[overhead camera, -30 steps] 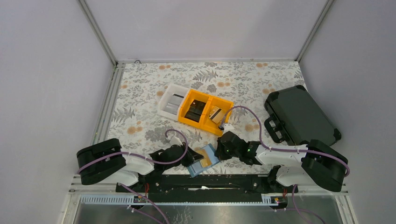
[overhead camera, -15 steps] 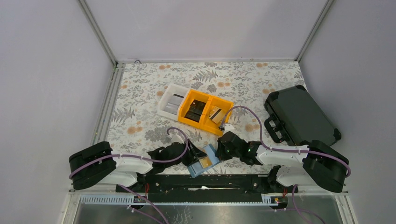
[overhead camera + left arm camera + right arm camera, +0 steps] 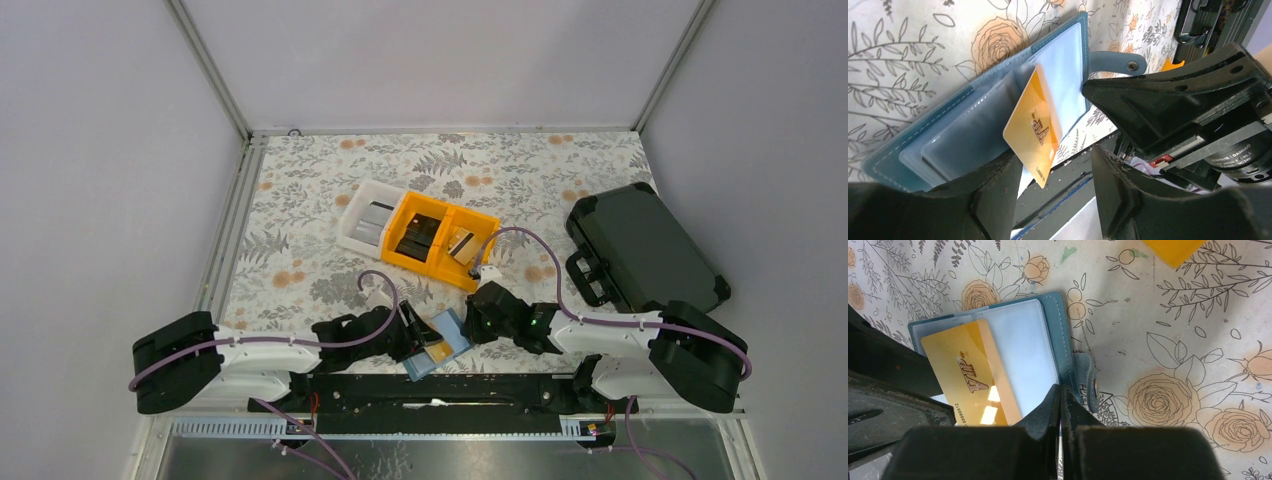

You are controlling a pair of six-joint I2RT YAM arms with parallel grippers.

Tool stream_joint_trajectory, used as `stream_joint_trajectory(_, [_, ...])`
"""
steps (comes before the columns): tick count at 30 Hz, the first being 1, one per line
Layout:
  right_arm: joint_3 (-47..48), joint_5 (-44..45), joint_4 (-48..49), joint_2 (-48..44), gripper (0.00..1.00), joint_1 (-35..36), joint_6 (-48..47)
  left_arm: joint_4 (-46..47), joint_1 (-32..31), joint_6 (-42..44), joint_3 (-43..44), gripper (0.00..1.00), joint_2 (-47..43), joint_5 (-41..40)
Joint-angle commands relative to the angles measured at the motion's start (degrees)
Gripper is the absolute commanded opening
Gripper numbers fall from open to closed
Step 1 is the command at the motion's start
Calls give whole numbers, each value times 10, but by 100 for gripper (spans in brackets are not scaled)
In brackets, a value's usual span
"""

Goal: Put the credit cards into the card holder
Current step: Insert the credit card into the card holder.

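Black plastic left gripper (image 3: 1050,170): fingers have just spread apart, holding nothing | shiny gold stiff card (image 3: 1035,135): let go, top end inside a see-through pocket, rest sticking out, needs a push | soft teal-blue open wallet (image 3: 1048,320): flat on flowery cloth (image 3: 1168,340) | right gripper (image 3: 1060,400): shut tight, tips on wallet's edge

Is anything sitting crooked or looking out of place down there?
Yes. The gold card sticks out of the card holder at a slant, only partly tucked into a clear pocket. The left gripper stands open around its free end.
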Motion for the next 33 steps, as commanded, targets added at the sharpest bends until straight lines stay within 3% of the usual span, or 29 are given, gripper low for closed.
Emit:
stream_joint_trajectory(1, [3, 25, -32, -4, 0, 3, -15, -83, -12, -9, 7, 55, -20, -26])
stream_joint_trajectory(8, [1, 24, -29, -3, 0, 3, -17, -83, -16, 0, 32, 55, 24, -1])
stream_joint_trajectory(13, [0, 23, -29, -7, 0, 3, -16, -90, -17, 17, 55, 41, 46, 6])
stream_joint_trajectory(16, [-1, 22, -26, -7, 0, 3, -17, -87, -17, 26, 73, 38, 67, 13])
stream_joint_trajectory(21, [0, 21, -26, -9, 0, 4, -18, -114, -16, 49, 107, 39, 87, 14])
stream_joint_trajectory(28, [0, 23, -27, -14, 0, 3, -21, -236, -13, 71, 139, 46, 46, -16])
stream_joint_trajectory(33, [-1, 24, -26, -13, 0, 3, -22, -254, -14, 69, 142, 48, 43, -6])
